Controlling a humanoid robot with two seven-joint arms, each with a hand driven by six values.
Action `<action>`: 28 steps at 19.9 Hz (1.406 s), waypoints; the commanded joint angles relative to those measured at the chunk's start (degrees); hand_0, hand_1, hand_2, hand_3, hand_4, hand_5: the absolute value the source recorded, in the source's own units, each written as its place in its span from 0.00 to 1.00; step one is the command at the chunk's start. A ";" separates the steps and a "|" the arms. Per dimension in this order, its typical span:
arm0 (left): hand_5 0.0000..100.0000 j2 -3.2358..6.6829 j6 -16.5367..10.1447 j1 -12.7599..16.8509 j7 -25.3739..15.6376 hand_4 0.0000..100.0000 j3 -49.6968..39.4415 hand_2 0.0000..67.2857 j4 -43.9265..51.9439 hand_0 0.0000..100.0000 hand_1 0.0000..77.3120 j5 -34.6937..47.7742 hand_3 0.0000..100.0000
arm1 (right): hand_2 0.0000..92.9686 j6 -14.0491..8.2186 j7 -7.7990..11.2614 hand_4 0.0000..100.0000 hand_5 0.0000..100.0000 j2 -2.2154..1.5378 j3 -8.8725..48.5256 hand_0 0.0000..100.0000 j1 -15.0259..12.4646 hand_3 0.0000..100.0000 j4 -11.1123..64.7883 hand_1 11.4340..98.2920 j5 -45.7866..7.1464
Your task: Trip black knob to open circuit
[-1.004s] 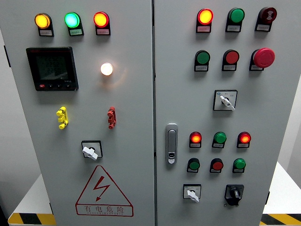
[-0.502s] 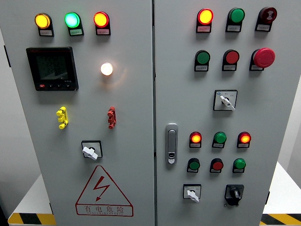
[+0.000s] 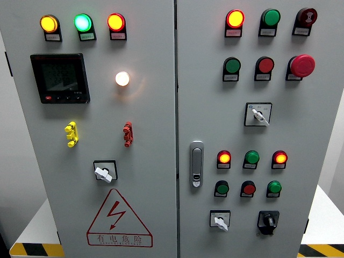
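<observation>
A grey electrical cabinet fills the head view. The black knob (image 3: pixel 267 221) sits at the lower right of the right door, its handle pointing down and slightly left. Beside it to the left is a white selector switch (image 3: pixel 220 221). Neither hand nor arm shows anywhere in the view.
The right door carries a chrome door handle (image 3: pixel 196 164), a white selector (image 3: pixel 258 114), a red emergency button (image 3: pixel 302 65) and lit red lamps (image 3: pixel 224 158). The left door has a black meter (image 3: pixel 59 78), a glowing white lamp (image 3: pixel 122 78), a white selector (image 3: pixel 104 172) and a warning triangle (image 3: pixel 118 219).
</observation>
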 commanded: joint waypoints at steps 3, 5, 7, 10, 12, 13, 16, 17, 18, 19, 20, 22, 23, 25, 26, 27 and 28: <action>0.02 0.02 0.00 0.00 0.00 0.07 0.00 0.19 0.00 0.00 0.04 0.00 0.21 | 0.08 2.80 0.21 0.10 0.11 0.20 8.27 0.69 0.90 0.15 -0.63 0.25 -6.81; 0.02 0.02 0.00 0.00 0.00 0.07 0.00 0.19 0.00 0.00 0.04 0.00 0.21 | 0.08 2.89 0.21 0.09 0.11 0.20 16.22 0.69 0.90 0.14 0.51 0.25 -14.53; 0.02 0.02 0.00 0.00 0.00 0.07 0.00 0.19 0.00 0.00 0.04 0.00 0.21 | 0.08 3.07 0.21 0.09 0.11 0.29 24.50 0.69 0.90 0.14 1.56 0.25 -26.55; 0.02 -0.07 0.00 0.00 0.00 0.07 0.00 0.19 0.00 0.00 0.04 0.00 0.21 | 0.08 3.15 0.47 0.09 0.11 0.46 31.44 0.69 0.55 0.14 5.68 0.25 -33.64; 0.02 0.02 0.00 0.00 0.00 0.07 0.00 0.19 0.00 0.00 0.04 0.00 0.21 | 0.08 4.64 0.65 0.09 0.11 0.46 35.59 0.69 0.55 0.14 9.55 0.25 -37.84; 0.02 -0.07 0.00 0.00 0.00 0.07 0.00 0.19 0.00 0.00 0.04 0.00 0.21 | 0.08 5.08 0.74 0.09 0.11 0.46 37.26 0.69 0.55 0.14 11.48 0.25 -39.52; 0.02 0.02 0.00 0.00 0.00 0.07 0.00 0.19 0.00 0.00 0.04 0.00 0.21 | 0.08 5.88 0.91 0.08 0.11 0.55 40.18 0.69 0.55 0.14 19.12 0.25 -41.29; 0.02 0.02 0.00 0.00 0.00 0.07 0.00 0.19 0.00 0.00 0.04 0.00 0.21 | 0.07 6.40 0.91 0.08 0.12 0.55 40.53 0.69 0.55 0.14 21.41 0.26 -41.47; 0.02 0.02 0.00 0.00 0.00 0.07 0.00 0.19 0.00 0.00 0.04 0.00 0.21 | 0.07 6.84 0.91 0.08 0.12 0.47 41.23 0.69 0.47 0.14 24.04 0.26 -41.47; 0.02 0.02 0.00 0.00 0.00 0.07 0.00 0.19 0.00 0.00 0.04 0.00 0.21 | 0.07 6.93 0.91 0.09 0.14 0.46 41.67 0.68 -0.06 0.14 28.33 0.27 -41.12; 0.02 -0.07 0.00 0.00 0.00 0.07 0.00 0.19 0.00 0.00 0.04 0.00 0.21 | 0.07 6.85 0.91 0.10 0.15 0.46 41.67 0.68 -0.85 0.15 32.38 0.27 -40.60; 0.02 0.02 0.00 0.00 0.00 0.07 0.00 0.19 0.00 0.00 0.04 0.00 0.21 | 0.07 6.85 0.91 0.11 0.19 0.46 41.59 0.68 -2.08 0.18 40.90 0.28 -39.37; 0.02 0.02 0.00 0.00 0.00 0.07 0.00 0.19 0.00 0.00 0.04 0.00 0.21 | 0.07 6.59 0.91 0.13 0.23 0.46 41.06 0.67 -2.95 0.19 45.90 0.29 -37.79; 0.02 0.02 0.00 0.00 0.00 0.07 0.00 0.19 0.00 0.00 0.04 0.00 0.21 | 0.06 5.97 0.83 0.15 0.26 0.46 40.19 0.67 -4.01 0.22 54.26 0.29 -34.28; 0.02 0.02 0.00 0.00 0.09 0.07 0.00 0.19 0.00 0.00 0.04 0.00 0.21 | 0.06 5.27 0.91 0.17 0.29 0.46 39.31 0.67 -4.54 0.24 57.78 0.30 -32.96; 0.02 -0.07 0.00 0.00 0.09 0.07 0.00 0.19 0.00 0.00 0.04 0.00 0.21 | 0.05 3.70 0.74 0.18 0.31 0.46 38.08 0.67 -5.59 0.25 62.26 0.30 -31.90; 0.02 0.02 0.00 0.00 0.00 0.07 0.00 0.19 0.00 0.00 0.04 0.00 0.21 | 0.05 2.47 0.74 0.20 0.35 0.38 36.94 0.66 -6.38 0.27 65.96 0.31 -31.28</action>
